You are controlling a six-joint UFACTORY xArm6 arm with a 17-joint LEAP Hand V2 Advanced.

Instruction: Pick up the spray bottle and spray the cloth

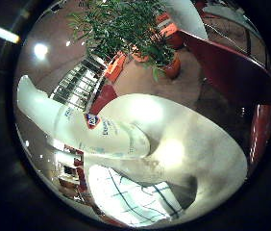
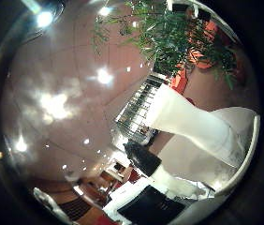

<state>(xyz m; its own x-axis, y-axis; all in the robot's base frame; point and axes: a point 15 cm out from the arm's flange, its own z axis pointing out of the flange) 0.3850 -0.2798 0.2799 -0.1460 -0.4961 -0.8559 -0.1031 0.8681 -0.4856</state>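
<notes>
The white spray bottle [image 1: 97, 125] with printed labels stands close to the palm in the little finger side view, on a white round table [image 1: 208, 144]. A white cloth with a thin dark check [image 1: 131, 197] lies on the table below the bottle. In the thumb side view the bottle's white body [image 2: 193, 122] runs down to its base on the table. White and black parts of my hand [image 2: 146, 202] curl in beside the bottle. The bottle stands on the table, not yet held in the hand.
A leafy plant [image 1: 126, 29] in an orange pot [image 1: 172, 67] stands beyond the table. Red chairs [image 1: 232, 67] are by it. A metal rack [image 2: 137, 108] stands further off. The thumb side view looks largely up at a ceiling with lamps [image 2: 52, 98].
</notes>
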